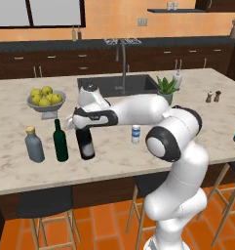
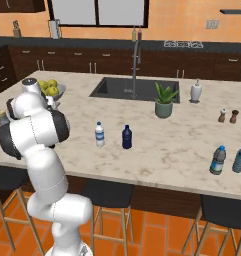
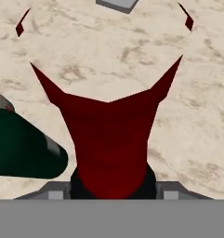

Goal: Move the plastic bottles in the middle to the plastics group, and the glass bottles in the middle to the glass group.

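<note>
Holding the wine bottle (image 1: 85, 144) by its red neck, my gripper (image 1: 80, 122) pinches it upright on the counter (image 1: 138, 161), just beside the green bottle (image 1: 60, 142) and grey bottle (image 1: 34, 145). My water bottle (image 1: 136, 134) stands mid-counter, well apart.

A glossy white arm (image 1: 173, 161) of rounded, bulbous segments, with black bands at its joints and smooth shells with small dark markings.
</note>
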Motion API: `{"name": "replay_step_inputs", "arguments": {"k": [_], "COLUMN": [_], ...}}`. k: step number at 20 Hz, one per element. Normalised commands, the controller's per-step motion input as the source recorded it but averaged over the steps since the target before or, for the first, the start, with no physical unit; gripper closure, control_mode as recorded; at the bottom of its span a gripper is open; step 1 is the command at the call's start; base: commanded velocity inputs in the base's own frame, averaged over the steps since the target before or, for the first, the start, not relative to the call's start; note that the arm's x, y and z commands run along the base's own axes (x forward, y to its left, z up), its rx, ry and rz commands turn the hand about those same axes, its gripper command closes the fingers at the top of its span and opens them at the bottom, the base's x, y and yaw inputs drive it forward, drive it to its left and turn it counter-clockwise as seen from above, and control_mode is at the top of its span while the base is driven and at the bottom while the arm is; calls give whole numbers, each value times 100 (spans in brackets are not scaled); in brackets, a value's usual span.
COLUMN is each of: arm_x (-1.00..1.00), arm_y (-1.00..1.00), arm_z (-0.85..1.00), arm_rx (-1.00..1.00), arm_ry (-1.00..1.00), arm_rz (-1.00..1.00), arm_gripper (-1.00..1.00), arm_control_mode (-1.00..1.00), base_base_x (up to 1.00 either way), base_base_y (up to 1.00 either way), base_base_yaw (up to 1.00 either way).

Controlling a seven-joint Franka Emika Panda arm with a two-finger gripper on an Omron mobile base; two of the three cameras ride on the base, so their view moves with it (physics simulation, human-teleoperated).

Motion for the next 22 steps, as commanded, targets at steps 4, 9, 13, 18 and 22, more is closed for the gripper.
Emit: {"name": "replay_step_inputs", "arguments": {"k": [4,9,13,18,22], "arm_x": [16,7,0,0,0], "arm_y": [4,-1,0,0,0], "arm_z": [-17,-23,-25,-52,-49], "arm_rx": [2,15,9,12,14], "arm_ry": [1,-3,-15,-11,-13], "arm_rz": [5,4,6,9,9], "arm_gripper": [100,100,100,100,100], "arm_control_mode": [-100,-100,-100,-100,-100], "base_base_x": [0,0,0,0,0], "base_base_y": [0,0,0,0,0], "base_base_yaw": [0,0,0,0,0]}}
